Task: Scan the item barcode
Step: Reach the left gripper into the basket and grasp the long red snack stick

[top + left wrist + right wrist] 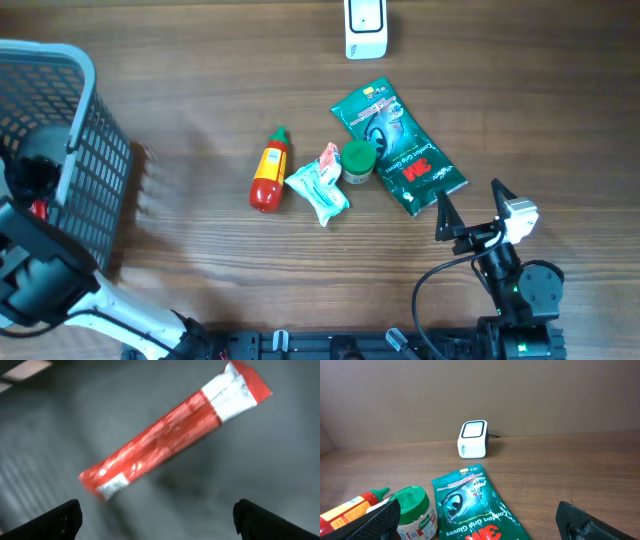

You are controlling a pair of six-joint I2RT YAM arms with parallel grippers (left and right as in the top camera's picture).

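- Wooden tabletop is carrying everything. The green glove packet (397, 148) is lying flat on the robot's side of the scanner (365, 28), slightly to the scanner's right.
- I am seeing no barcode on its upward face.
- The right gripper (470, 197) is hovering beside the packet's corner farthest from the scanner, jaws spread wide, touching nothing.
- To my eye this packet is the item to take. Pinching one thin edge and turning the hidden side toward the scanner's window looks best.
- A green-lidded jar (358, 162) is resting against the packet's left edge, so lifting slowly should avoid toppling it.
- A white sachet (318, 185) and a red bottle (269, 170) are lying further left of the scanner.
- Far left of the scanner, the left gripper (160, 520) is hanging open inside the basket (95, 160), above a red packet (170, 435).
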